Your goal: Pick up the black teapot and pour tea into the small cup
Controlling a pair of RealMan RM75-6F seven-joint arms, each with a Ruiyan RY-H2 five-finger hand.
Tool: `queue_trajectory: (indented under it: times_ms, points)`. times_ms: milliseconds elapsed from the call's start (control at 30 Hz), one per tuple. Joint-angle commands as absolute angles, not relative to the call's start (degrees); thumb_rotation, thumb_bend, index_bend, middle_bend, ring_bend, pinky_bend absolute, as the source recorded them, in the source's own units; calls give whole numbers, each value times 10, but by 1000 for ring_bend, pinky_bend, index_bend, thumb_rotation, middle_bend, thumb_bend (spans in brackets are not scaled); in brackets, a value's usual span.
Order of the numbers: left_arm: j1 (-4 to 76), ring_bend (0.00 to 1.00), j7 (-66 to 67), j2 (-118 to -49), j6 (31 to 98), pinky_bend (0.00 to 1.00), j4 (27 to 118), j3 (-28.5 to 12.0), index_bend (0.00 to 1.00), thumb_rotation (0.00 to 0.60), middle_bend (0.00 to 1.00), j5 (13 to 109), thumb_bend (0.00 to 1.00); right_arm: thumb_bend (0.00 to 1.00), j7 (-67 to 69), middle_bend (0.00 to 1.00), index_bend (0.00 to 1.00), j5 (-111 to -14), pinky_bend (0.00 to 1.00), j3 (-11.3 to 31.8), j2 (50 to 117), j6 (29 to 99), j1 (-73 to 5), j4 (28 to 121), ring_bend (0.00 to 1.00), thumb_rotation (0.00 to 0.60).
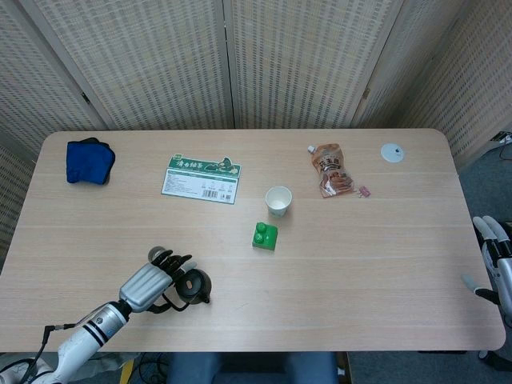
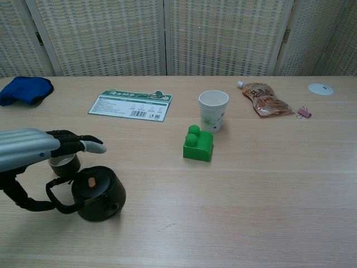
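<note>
The black teapot [image 2: 97, 192] [image 1: 192, 286] sits near the table's front left, its lid knob up and its wire handle [image 2: 56, 198] pointing left. My left hand [image 2: 33, 151] [image 1: 152, 282] has its thumb pressed against the outside of that handle, while the other fingers stretch out flat above it. The small dark cup [image 2: 64, 163] stands just behind the teapot, partly covered by those fingers. My right hand [image 1: 496, 268] hangs off the table's right edge with its fingers apart, holding nothing; the chest view does not show it.
A white paper cup [image 2: 213, 110] and a green brick [image 2: 198, 143] stand mid-table. A printed card [image 2: 133, 104] and blue cloth [image 2: 25, 90] lie at the back left. A snack pouch [image 2: 265, 99], pink clip [image 2: 304, 112] and white disc [image 2: 320, 89] lie at the back right.
</note>
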State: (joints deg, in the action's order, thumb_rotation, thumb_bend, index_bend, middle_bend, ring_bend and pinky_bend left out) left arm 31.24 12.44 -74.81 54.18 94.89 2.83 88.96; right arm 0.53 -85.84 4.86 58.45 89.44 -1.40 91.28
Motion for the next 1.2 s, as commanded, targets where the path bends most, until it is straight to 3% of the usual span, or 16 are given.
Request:
queue_trajectory:
  times_ms: [33,1200]
  points:
    - [315,79,133,-756,538,0,952,23,0,600,0,879,243,76,7,95,103,-858,202,49,585,895,-13,911,84,600]
    - [351,79,177,-801,539,0,902,-16,0,600,0,813,240,76,18,95,103,-855,202,51,585,903,-4,901,84,600]
